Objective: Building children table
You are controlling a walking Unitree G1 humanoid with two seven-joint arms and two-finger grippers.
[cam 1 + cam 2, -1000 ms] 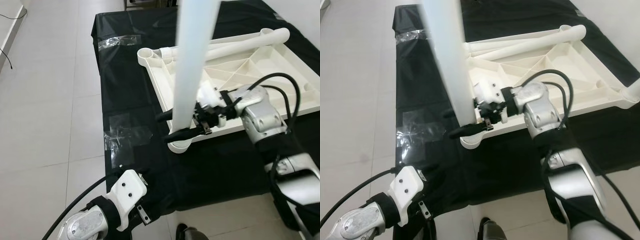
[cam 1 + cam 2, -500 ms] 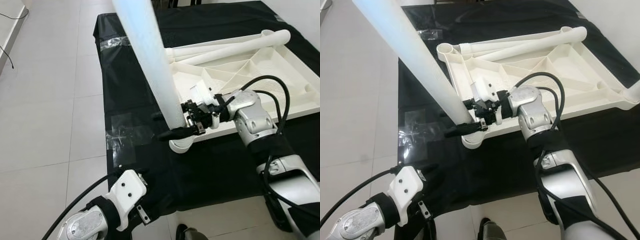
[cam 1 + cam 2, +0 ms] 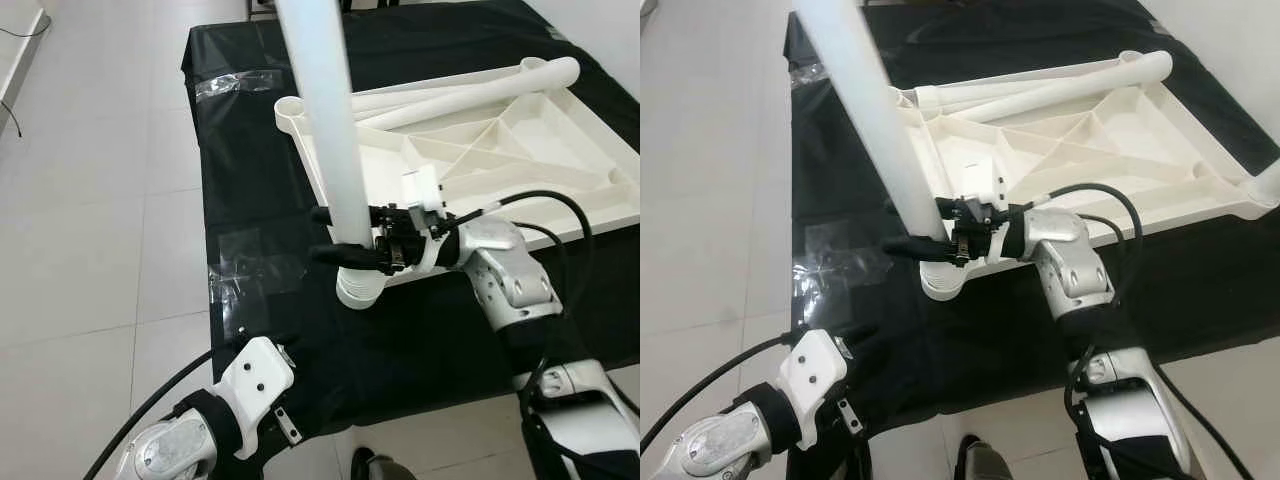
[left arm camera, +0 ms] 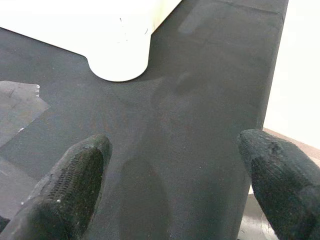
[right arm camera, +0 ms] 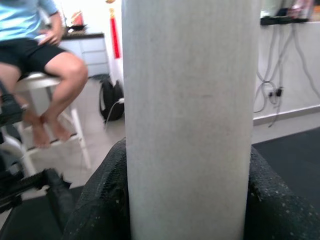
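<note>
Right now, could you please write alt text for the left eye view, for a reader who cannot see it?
The right gripper is shut on a white table leg, standing it over the corner socket of an upturned white tabletop on a black-covered table. The left gripper hangs idle.

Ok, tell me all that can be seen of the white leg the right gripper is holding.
The white leg is a tube with a ribbed, screw-threaded lower end, plastic by its look. It stands nearly upright, leaning slightly, its lower end at the round corner socket of the upturned white tabletop. The right gripper clamps it just above the socket, one black finger on either side.
</note>
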